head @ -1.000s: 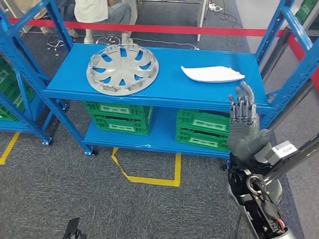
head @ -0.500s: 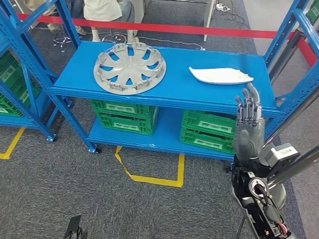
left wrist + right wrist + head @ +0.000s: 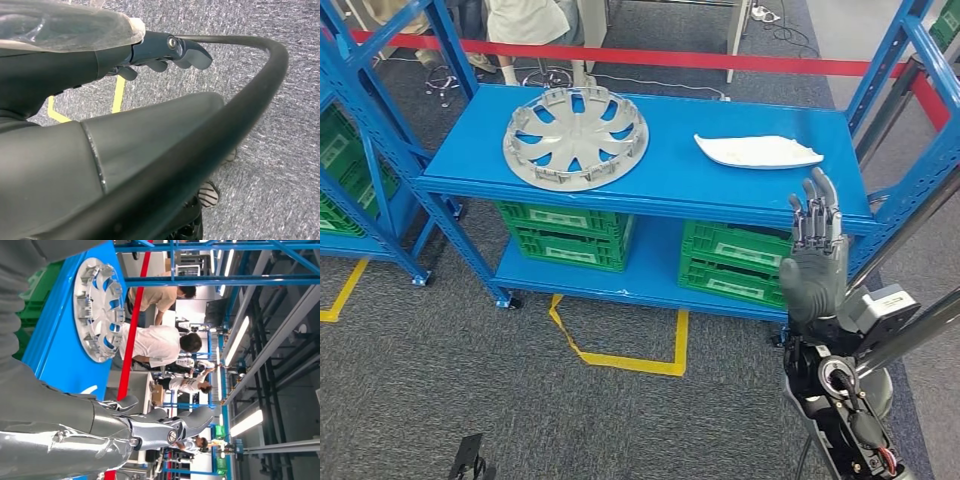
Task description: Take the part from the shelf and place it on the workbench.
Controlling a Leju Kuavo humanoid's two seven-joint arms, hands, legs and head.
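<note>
Right hand (image 3: pixel 814 255) is raised in front of the shelf's near right edge, fingers straight and apart, holding nothing. Over the last second it barely shifted relative to the shelf; the whole picture slid a little, so that's camera/body motion, not the parts moving. The hand is still short of the shelf deck, below and just near of the white part (image 3: pixel 758 151), not touching it. Left hand (image 3: pixel 166 50) hangs by the robot's side over grey carpet, nothing seen in it; whether its fingers are curled or spread I can't tell from that view. Read: approach phase, grasp not started, nothing lifted. Count on the top shelf (image 3: pixel 667 180): one white curved part on the right, one silver wheel cover (image 3: pixel 575 137) on the left, well apart from each other. Lower shelf: two stacks of green crates (image 3: pixel 565 233), one under each part; more green crates on the neighbouring rack at far left. The white part is nearest the raised hand, so likely the target, but the task sentence doesn't say which. People sit beyond the red barrier (image 3: pixel 660 60) on the far side.
</note>
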